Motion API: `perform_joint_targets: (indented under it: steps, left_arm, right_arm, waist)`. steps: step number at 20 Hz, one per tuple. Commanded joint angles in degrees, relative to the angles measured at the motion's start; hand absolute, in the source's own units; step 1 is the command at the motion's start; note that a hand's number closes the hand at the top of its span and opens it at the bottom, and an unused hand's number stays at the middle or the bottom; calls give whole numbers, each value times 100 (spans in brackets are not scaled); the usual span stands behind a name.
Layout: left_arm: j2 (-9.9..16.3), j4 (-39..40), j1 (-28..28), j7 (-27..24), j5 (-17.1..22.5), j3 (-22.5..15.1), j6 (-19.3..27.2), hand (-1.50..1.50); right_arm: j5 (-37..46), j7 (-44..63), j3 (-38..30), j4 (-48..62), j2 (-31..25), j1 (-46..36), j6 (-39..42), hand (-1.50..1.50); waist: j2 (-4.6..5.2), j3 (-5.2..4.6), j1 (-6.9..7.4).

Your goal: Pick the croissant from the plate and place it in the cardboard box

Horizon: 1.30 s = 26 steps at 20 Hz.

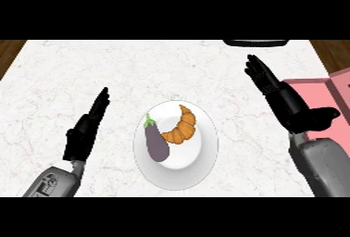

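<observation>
The white marbled desk point(103, 65) fills nearly the whole frame, with strips of brown wood showing at the upper left and upper right corners. At the right edge, a little above the middle, sits a pink box point(327, 92); only part of it shows, and my right arm covers some of it. At the top edge, right of center, a dark rounded object point(254, 42) is cut off by the frame, and I cannot tell what it is.

My right forearm comes up from the lower right corner, and my right hand point(290, 104) stretches toward the upper middle of the frame, its fingers point(258, 69) straight and close together, the thumb sticking out to the right over the box. It holds nothing. My left forearm enters from the lower left corner; my left hand point(83, 132) is at center left, fingers straight, together and pointing upward, also holding nothing. Both hands are apart from the plate.

The white plate point(179, 176) lies in the lower middle of the frame, between my two hands. On its left half lies a purple eggplant point(156, 144) with a green stem pointing up. The croissant point(182, 127) lies on the upper right part of the plate, golden brown and curved, just beside the eggplant.
</observation>
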Motion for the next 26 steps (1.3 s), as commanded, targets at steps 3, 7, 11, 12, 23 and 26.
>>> perform_joint_targets:
  steps: [3,7,11,12,23,26]
  left_arm:
    - [454,-300,-101,-133,-150,130,-242,0]
    - [731,-369,-184,-323,-254,153,-420,0]
    - [934,-556,-30,-445,-122,183,-783,0]
    - [1146,-662,-87,-463,-55,296,-962,0]
    - [1099,-694,-213,-496,35,372,-1290,0]
    - [934,-839,-255,-323,-94,195,-1160,0]
  right_arm:
    - [851,574,-489,-955,65,83,-1905,-150]
    - [2298,1289,-536,-625,-802,515,-2742,-150]
    - [3373,1967,21,-1814,-211,1213,-3950,-150]
    - [3761,2114,291,-1920,-137,1370,-4074,-150]
    - [6624,5125,1955,-2865,-286,1213,-1704,-150]
    - [6636,5947,2390,-2912,-34,715,-530,-150]
  waist:
    - [-146,83,-187]
    - [-228,0,-595]
    - [-138,63,-296]
    - [-131,64,-228]
    - [-32,63,79]
    - [-39,61,174]
